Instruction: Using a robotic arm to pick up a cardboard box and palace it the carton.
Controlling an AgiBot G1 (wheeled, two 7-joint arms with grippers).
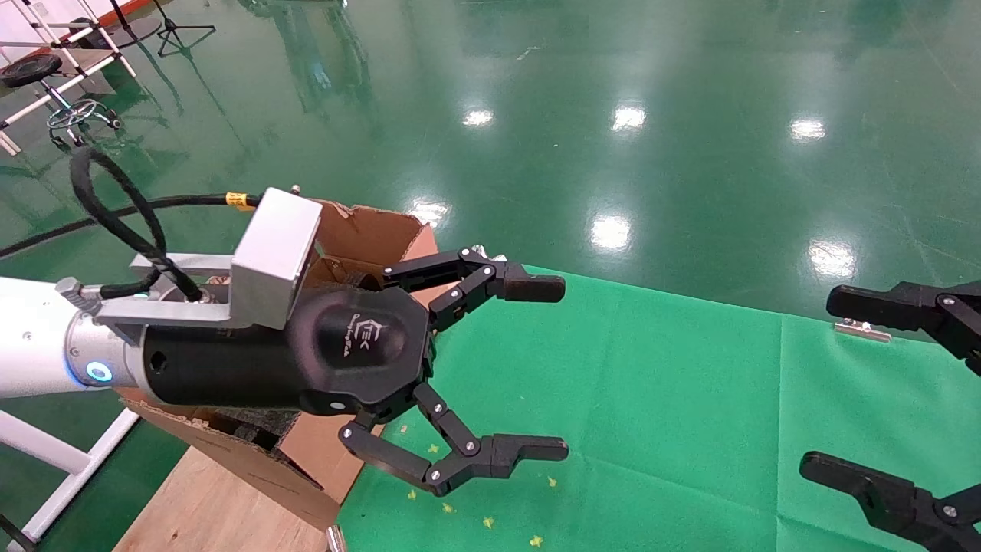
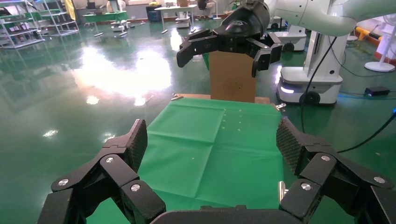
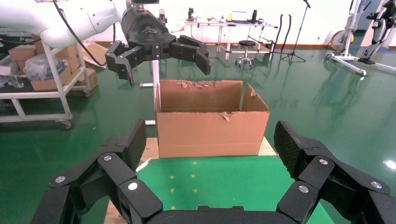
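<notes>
**Both grippers wide open, small box's place unclear**

While the left arm hangs in the air, its left gripper [image 1: 563, 368] sits above the near edge of the carton [image 1: 368, 230] and pokes out over the green cloth [image 1: 651, 399]. Its two black fingers [image 1: 529, 287] are spread wide apart and hold nothing. A silver camera block [image 1: 276, 257] sits on top of the wrist, and a black cable [image 1: 115, 211] loops behind it.

The carton stands at the left end of the table, on bare wood [image 1: 207, 498] just beside the cloth. Its flaps stand up and have torn edges.

The right gripper [image 1: 866, 383] waits at the right side, over the cloth. Its fingers [image 1: 866, 303] are wide apart too, with nothing between them.

I cannot tell from these views where the small cardboard box is. Little yellow bits [image 1: 490, 521] lie on the cloth near the carton.
</notes>
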